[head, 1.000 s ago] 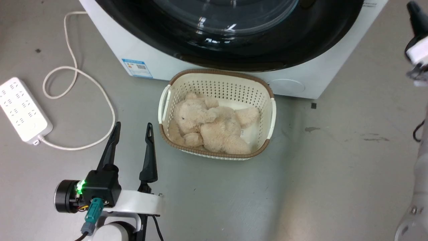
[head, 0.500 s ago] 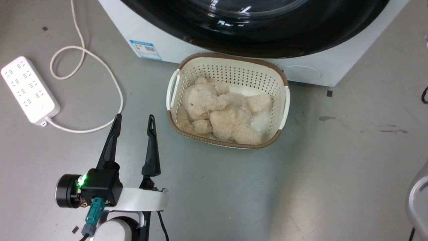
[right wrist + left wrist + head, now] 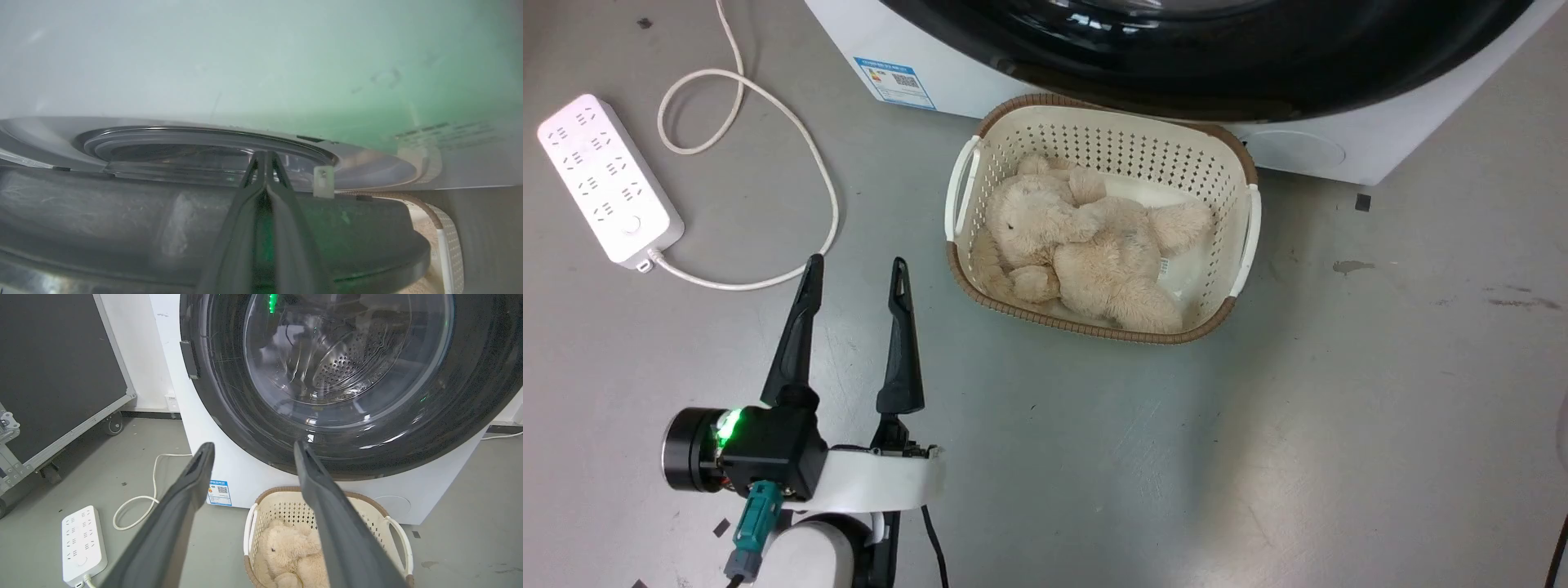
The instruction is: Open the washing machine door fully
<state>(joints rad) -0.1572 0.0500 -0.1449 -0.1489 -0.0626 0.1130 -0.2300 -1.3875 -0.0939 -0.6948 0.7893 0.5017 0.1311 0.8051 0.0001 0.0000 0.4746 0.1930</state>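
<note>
The white washing machine [image 3: 964, 73] fills the top of the head view, with the lower rim of its glossy black door [image 3: 1217, 73] bulging over the front. In the left wrist view the door [image 3: 229, 396] and its clear glass centre face me. My left gripper [image 3: 858, 263] hovers open over the floor, left of the basket, its fingers [image 3: 184, 498] holding nothing. My right gripper [image 3: 265, 154] is shut, lying along the door's grey inner side [image 3: 122, 228], in the gap between it and the machine's white front [image 3: 245, 61].
A cream perforated basket [image 3: 1245, 237] holding a beige plush bear [image 3: 1086, 253] stands on the floor right against the machine. A white power strip [image 3: 609, 180] and its looping cable [image 3: 825, 188] lie at left. A black wheeled case [image 3: 53, 375] stands left of the machine.
The head camera has shifted, so machine and basket slid up and right in the picture. The right arm, seen at the right edge a second ago, has left that view. The left gripper stays open.
</note>
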